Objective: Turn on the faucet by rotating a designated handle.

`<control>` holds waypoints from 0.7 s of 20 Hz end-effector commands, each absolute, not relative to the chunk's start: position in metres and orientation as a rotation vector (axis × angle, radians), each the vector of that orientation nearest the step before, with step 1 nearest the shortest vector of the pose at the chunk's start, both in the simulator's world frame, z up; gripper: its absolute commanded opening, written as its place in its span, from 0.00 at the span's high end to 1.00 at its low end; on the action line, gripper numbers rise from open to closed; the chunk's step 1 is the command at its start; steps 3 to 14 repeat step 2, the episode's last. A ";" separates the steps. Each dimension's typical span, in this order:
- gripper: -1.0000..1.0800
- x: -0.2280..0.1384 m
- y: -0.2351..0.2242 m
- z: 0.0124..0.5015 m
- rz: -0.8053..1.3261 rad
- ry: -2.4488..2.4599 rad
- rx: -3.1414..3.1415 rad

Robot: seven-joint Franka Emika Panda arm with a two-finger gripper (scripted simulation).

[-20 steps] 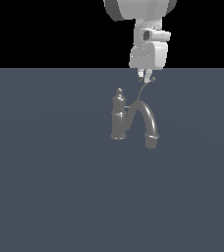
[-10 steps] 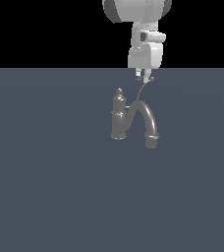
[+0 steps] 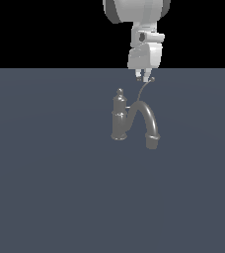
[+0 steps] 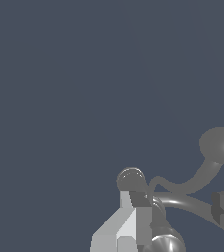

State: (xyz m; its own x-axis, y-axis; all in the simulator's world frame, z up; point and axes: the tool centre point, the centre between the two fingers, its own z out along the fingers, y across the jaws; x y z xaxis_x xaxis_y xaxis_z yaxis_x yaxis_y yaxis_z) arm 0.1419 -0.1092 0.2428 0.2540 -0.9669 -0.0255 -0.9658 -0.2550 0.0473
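The dull grey faucet (image 3: 120, 118) stands on the dark floor, with its knob finial (image 3: 119, 92) on top and its thick arched spout (image 3: 148, 118) toward the exterior view's right. The handle (image 3: 144, 90) is a thin curved wire that rises to a small ball tip beside my fingertips. My gripper (image 3: 144, 77) hangs from above at the handle's upper end. In the wrist view the gripper (image 4: 179, 203) has its fingers (image 4: 133, 216) spread wide. The handle (image 4: 197, 177) curves off to its ball tip beyond them, the finial (image 4: 131, 179) lies close to one finger, and nothing is gripped.
The flat dark blue-grey floor (image 3: 50, 188) spreads all round the faucet. Behind it is a black background. My white arm (image 3: 139, 15) comes down from the top of the exterior view.
My arm has shifted very slightly toward the exterior view's left. The faucet and its handle look unchanged.
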 end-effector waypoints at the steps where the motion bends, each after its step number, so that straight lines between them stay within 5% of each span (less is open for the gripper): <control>1: 1.00 0.162 -0.123 0.242 0.000 -1.929 2.480; 14: 1.00 0.162 -0.123 0.242 0.000 -1.929 2.480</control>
